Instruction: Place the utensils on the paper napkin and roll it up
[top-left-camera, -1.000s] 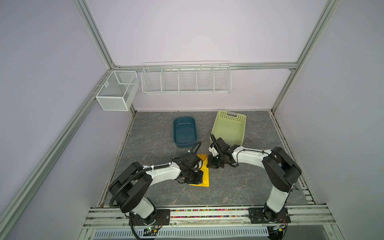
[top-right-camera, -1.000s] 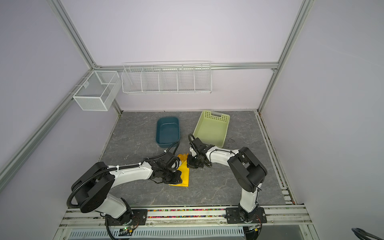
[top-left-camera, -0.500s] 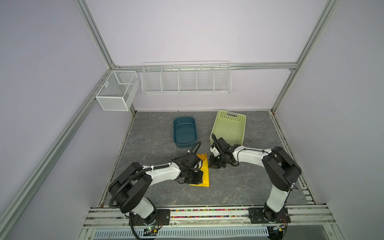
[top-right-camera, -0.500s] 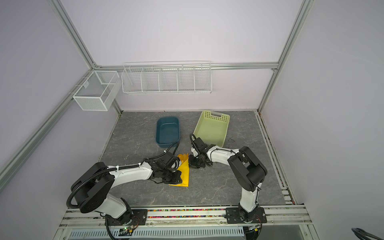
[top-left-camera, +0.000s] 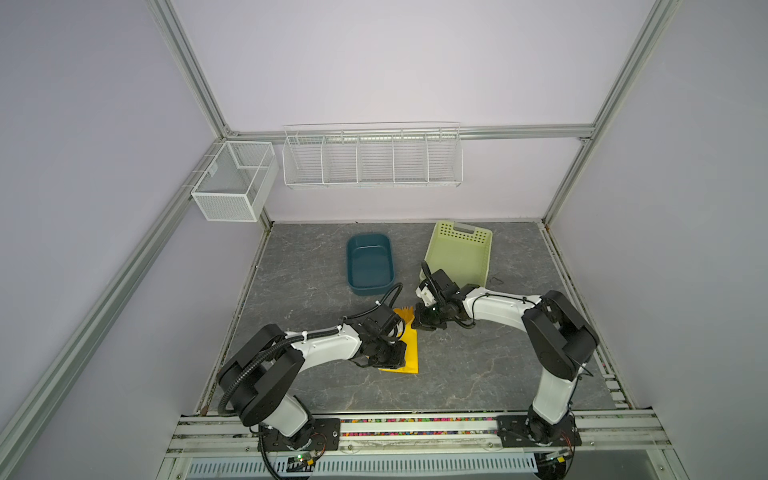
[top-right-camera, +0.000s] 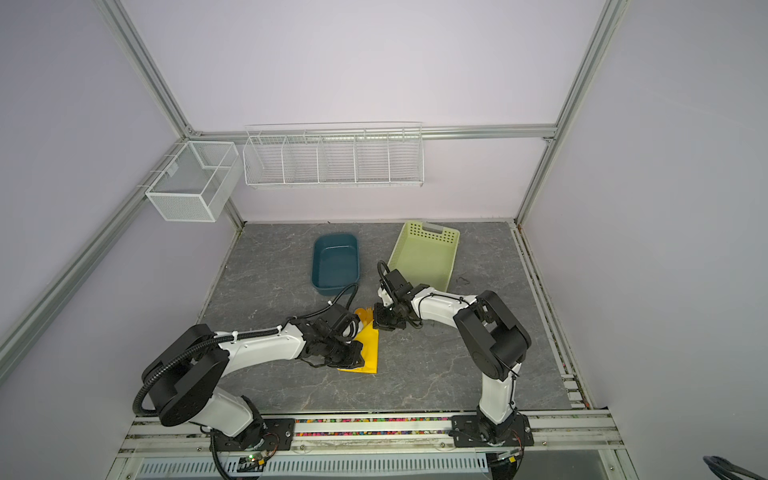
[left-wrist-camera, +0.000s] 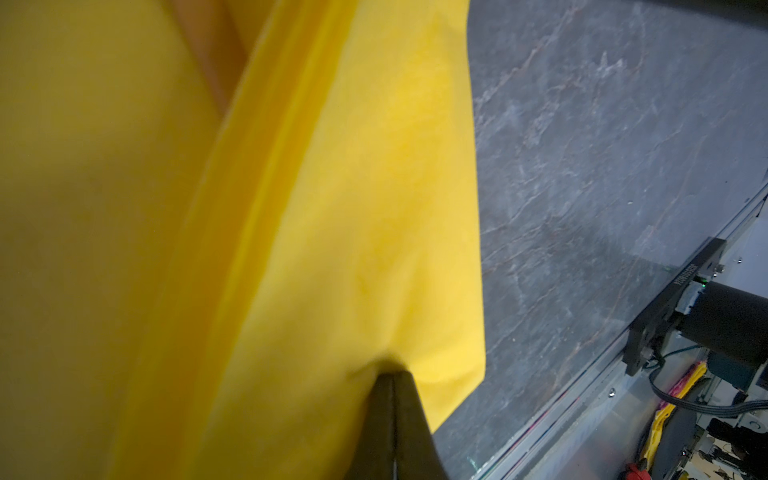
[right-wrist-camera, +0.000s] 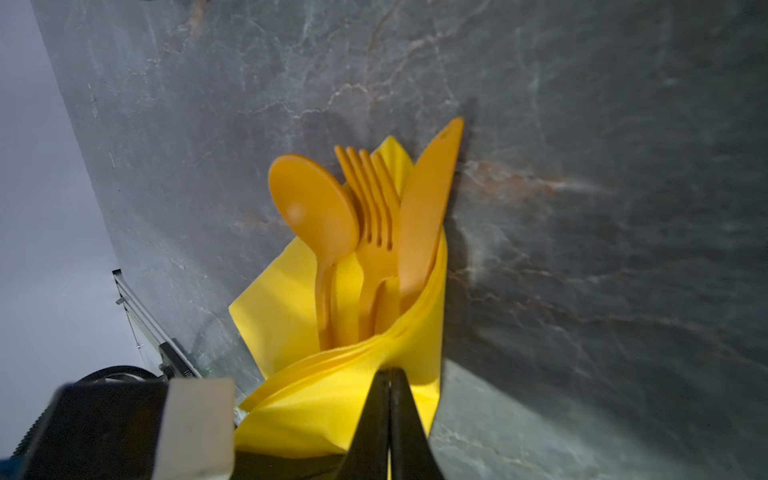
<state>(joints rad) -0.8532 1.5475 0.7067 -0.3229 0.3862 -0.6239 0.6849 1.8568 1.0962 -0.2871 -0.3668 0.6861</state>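
toward the front middle of the bench (top-left-camera: 478, 374) lies the paper napkin (top-left-camera: 410, 353), bright yellow, with one side folded up and over the utensils (top-left-camera: 406, 312). their orange heads poke out of its far end in both top views. through the right wrist camera we see them side by side in the fold: the spoon (right-wrist-camera: 311, 203), the fork (right-wrist-camera: 374, 216) and the knife (right-wrist-camera: 428, 208). their handles are hidden under the paper and their heads reach past the napkin's corner over the grey, stone-patterned surface.

our right jaws are clenched, black tips pressed together on the raised fold of the napkin at the end near the heads. our left jaws are clenched too, pinching the napkin nearer its front end, where the paper puckers around the tips. the left wrist camera is over half filled with yellow, with a strip of orange showing through a gap in the fold.

the left arm (top-left-camera: 328, 347) reaches in from the left and covers the napkin's left side. the right arm (top-left-camera: 498, 305) comes from the right, its wrist just beyond the far corner.

further back on the bench stand a dark teal tub (top-left-camera: 370, 264) and a pale green perforated basket (top-left-camera: 459, 253), side by side and apart from the napkin. on the back wall hangs a white wire rack (top-left-camera: 372, 156), with a white mesh box (top-left-camera: 232, 180) on the left frame.
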